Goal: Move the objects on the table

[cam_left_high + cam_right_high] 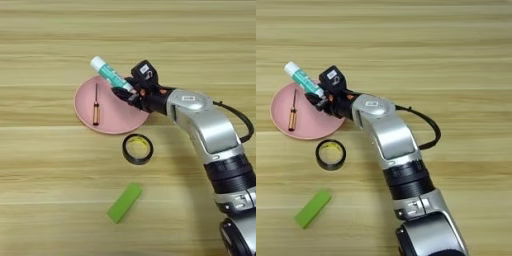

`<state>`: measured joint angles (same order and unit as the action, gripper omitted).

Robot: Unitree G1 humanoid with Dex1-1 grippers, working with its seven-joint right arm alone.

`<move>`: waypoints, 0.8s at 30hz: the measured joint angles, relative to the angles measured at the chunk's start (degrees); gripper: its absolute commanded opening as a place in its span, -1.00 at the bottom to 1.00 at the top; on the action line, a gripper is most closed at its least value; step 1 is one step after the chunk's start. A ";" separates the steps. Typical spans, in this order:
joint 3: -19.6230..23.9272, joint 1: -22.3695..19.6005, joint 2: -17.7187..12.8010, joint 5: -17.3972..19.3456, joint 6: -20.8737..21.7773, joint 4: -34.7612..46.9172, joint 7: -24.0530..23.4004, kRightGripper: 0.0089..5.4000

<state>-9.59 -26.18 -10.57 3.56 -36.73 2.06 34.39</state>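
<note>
My right gripper is shut on the lower end of the white tube with the teal label, which slants up and to the left over the far rim of the round pink plate. A small orange-handled screwdriver lies on the left part of the plate. The black tape ring with yellow inside lies flat on the table just in front of the plate. A green rectangular block lies nearer still, set at an angle. The silver forearm reaches in from the bottom right.
A black cable loops out from the right side of the forearm. The arm covers the table's near right part in both views. Bare wood stretches to the left of the plate and behind it.
</note>
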 measured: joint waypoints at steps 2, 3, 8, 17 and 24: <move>-0.01 0.08 -0.09 0.06 0.00 0.23 0.03 -0.38; -0.02 0.17 -0.13 0.10 0.00 0.42 0.09 -0.38; -0.11 0.71 -0.33 0.34 -0.03 1.52 0.97 -0.38; -0.29 1.52 -0.56 1.31 -0.52 3.14 1.28 -0.38; -1.28 2.36 -0.98 2.27 -1.29 5.06 2.46 -0.38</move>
<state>-10.87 -23.81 -11.55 5.83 -38.02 7.11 36.86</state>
